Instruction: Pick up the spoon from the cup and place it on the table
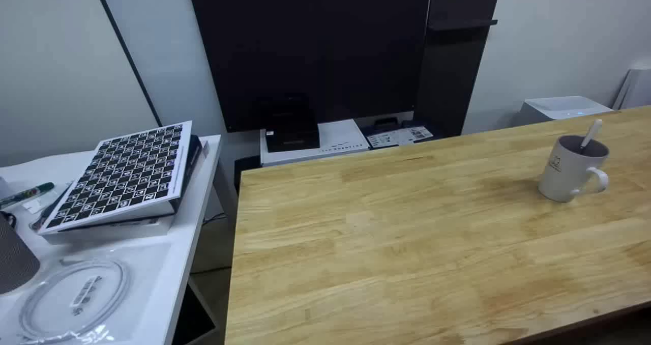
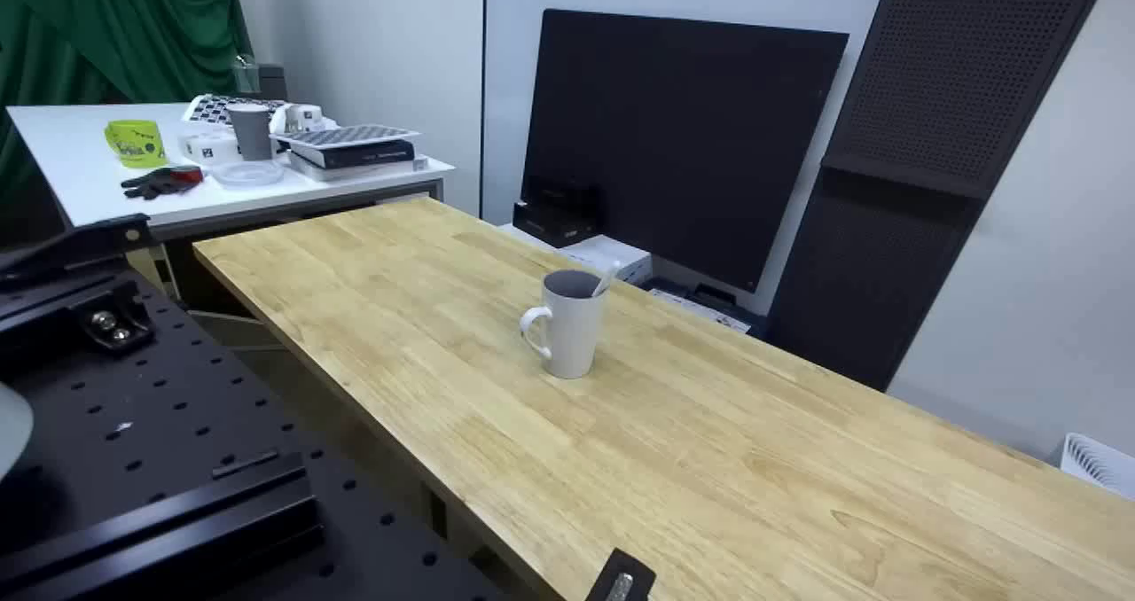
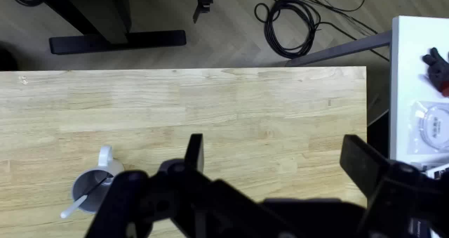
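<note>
The spoon (image 1: 591,131) leans in the cup with its pale handle end above the rim; it also shows in an exterior view (image 2: 607,278) and the wrist view (image 3: 75,206). The lower part is dark inside the cup. The white-grey cup (image 1: 562,177) stands upright on the wooden table (image 1: 386,243). Its loop handle and grey inside show in an exterior view (image 2: 572,335) and at lower left in the wrist view (image 3: 80,185). My gripper (image 3: 273,143) is open and empty above the table, to the right of the cup in the wrist view, apart from it. I cannot make it out in either exterior view.
A white counter (image 1: 201,182) with a chequered board (image 1: 124,167) stands beyond the table's end. A dark perforated base plate (image 2: 177,433) lies along the table's long side. A small dark piece (image 2: 621,574) shows at the bottom edge. A coiled cable (image 3: 270,31) lies on the floor.
</note>
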`<move>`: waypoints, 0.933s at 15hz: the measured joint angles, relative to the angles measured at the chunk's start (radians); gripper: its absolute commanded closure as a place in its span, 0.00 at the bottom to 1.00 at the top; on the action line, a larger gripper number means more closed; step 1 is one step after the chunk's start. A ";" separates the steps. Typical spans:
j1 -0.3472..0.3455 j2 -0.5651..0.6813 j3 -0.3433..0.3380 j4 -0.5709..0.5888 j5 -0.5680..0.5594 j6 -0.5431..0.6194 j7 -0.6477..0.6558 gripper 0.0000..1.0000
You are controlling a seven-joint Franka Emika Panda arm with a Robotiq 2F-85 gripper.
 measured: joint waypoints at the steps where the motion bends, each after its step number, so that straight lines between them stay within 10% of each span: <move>1: 0.000 0.000 0.000 0.000 0.000 0.001 0.000 0.00; 14: -0.005 0.001 -0.001 0.000 -0.003 0.006 -0.018 0.00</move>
